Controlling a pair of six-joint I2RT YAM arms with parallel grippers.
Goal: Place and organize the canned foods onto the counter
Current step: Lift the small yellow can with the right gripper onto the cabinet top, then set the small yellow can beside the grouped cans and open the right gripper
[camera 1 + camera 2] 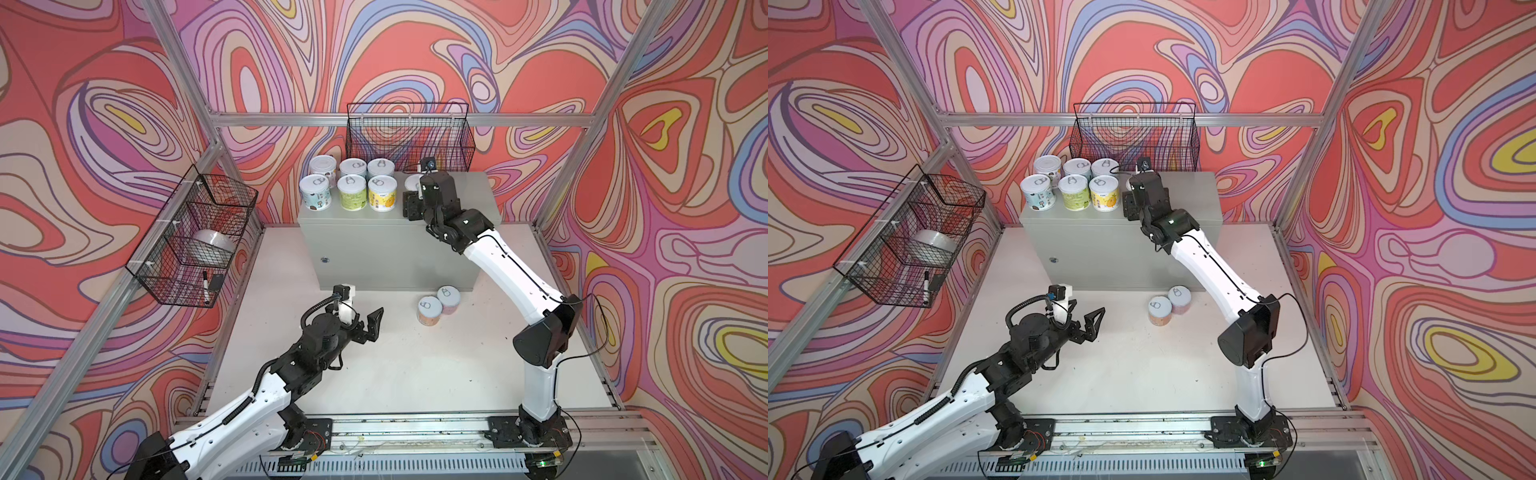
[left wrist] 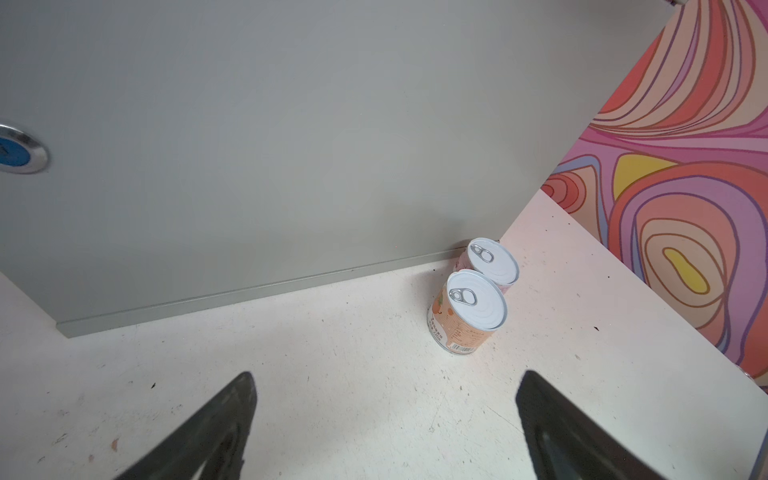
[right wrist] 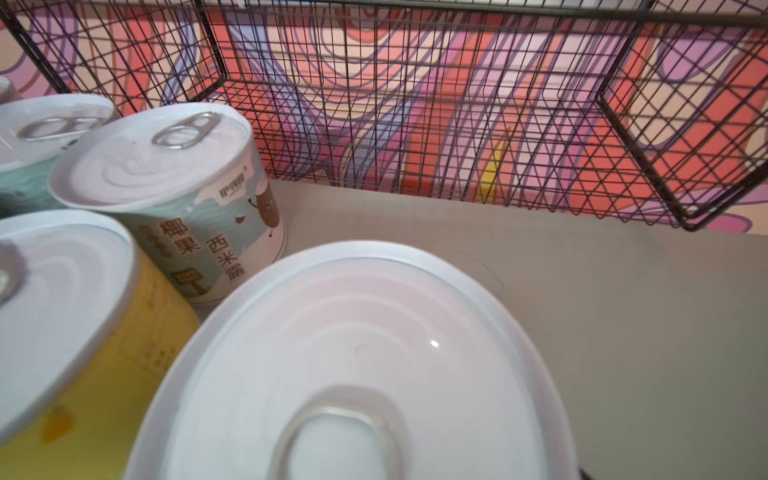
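Observation:
Six cans (image 1: pixel 352 185) (image 1: pixel 1073 185) stand in two rows on the left of the grey counter (image 1: pixel 471 199) (image 1: pixel 1100 253). My right gripper (image 1: pixel 410 198) (image 1: pixel 1128 198) is shut on a seventh can (image 1: pixel 412 182) (image 3: pixel 353 353) beside them, over the counter top; its fingers are hidden in the right wrist view. An orange can (image 1: pixel 430 309) (image 2: pixel 465 316) and a pink can (image 1: pixel 449 300) (image 2: pixel 493 261) stand touching on the table by the counter's front right corner. My left gripper (image 1: pixel 363 318) (image 1: pixel 1084 318) (image 2: pixel 386 386) is open and empty, well above the table left of those two.
A black wire basket (image 1: pixel 409 137) (image 3: pixel 457 104) hangs on the back wall just above the counter's rear edge. Another wire basket (image 1: pixel 195 237) on the left wall holds a white bowl (image 1: pixel 214 245) and a marker (image 1: pixel 205 286). The counter's round lock (image 2: pixel 18 147) faces the left gripper.

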